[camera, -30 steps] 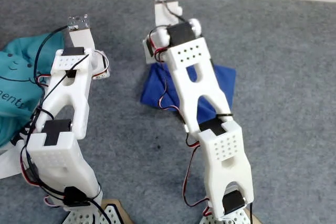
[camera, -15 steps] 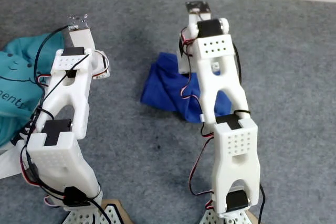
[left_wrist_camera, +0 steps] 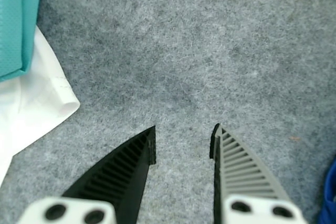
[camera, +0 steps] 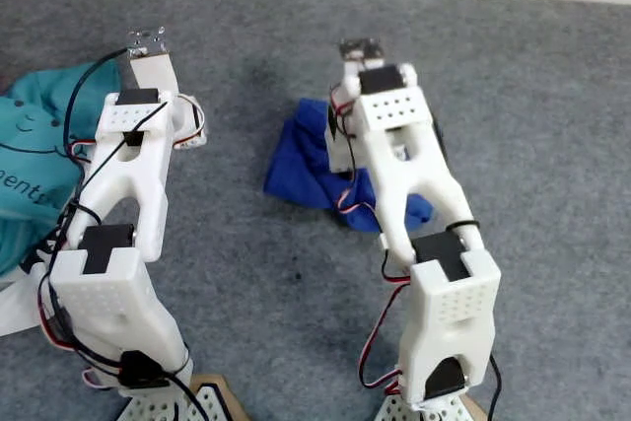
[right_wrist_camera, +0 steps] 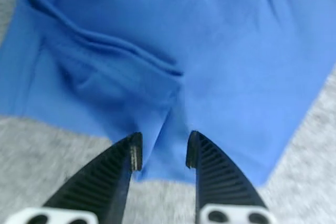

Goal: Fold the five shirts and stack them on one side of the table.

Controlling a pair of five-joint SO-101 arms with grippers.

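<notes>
- Hovering over the blue shirt [right_wrist_camera: 210, 51], the right gripper [right_wrist_camera: 163, 150] has its two fingers apart with nothing between them. Its tips sit above the shirt's near edge, where the blue cloth gives way to the grey table [camera: 552, 145].
- From this gripper the shirt lies straight ahead and below. A raised fold runs slantwise across the cloth just beyond the tips.
- In the high view the blue shirt is a rumpled, partly folded heap near the middle of the table. It is wider across the right arm than along it, and the arm covers its middle.
- The left gripper [left_wrist_camera: 184, 140] is also spread, with nothing held, above bare grey table. Only a sliver of blue shows at the margin of its wrist view, so this arm is well apart from the shirt.
- The right arm is clearly the nearer one. I judge that any pinch on the blue hem falls to it, most likely a short drop onto the edge under its tips.
- A teal shirt [camera: 35, 175] lies at the table's left side beside the left arm, with a white shirt [left_wrist_camera: 26, 108] partly under it.
- Dark print shows on the teal shirt, cut off by the frame edge. I see no label or writing on the blue shirt.
</notes>
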